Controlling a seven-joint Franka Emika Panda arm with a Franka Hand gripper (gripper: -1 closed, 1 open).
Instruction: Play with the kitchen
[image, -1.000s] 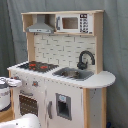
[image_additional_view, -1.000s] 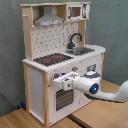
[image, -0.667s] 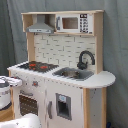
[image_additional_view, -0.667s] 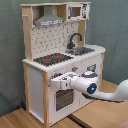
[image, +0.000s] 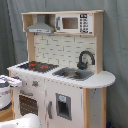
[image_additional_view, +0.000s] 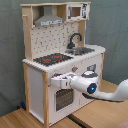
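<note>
Reaching in from the second exterior view's right, your arm has its gripper right up against the front of the kitchen, at the knobs just above the oven door; you cannot tell how wide it is. In the first exterior view the gripper shows at the kitchen's left edge. The kitchen stands upright on the wooden table, hob beside sink.
</note>
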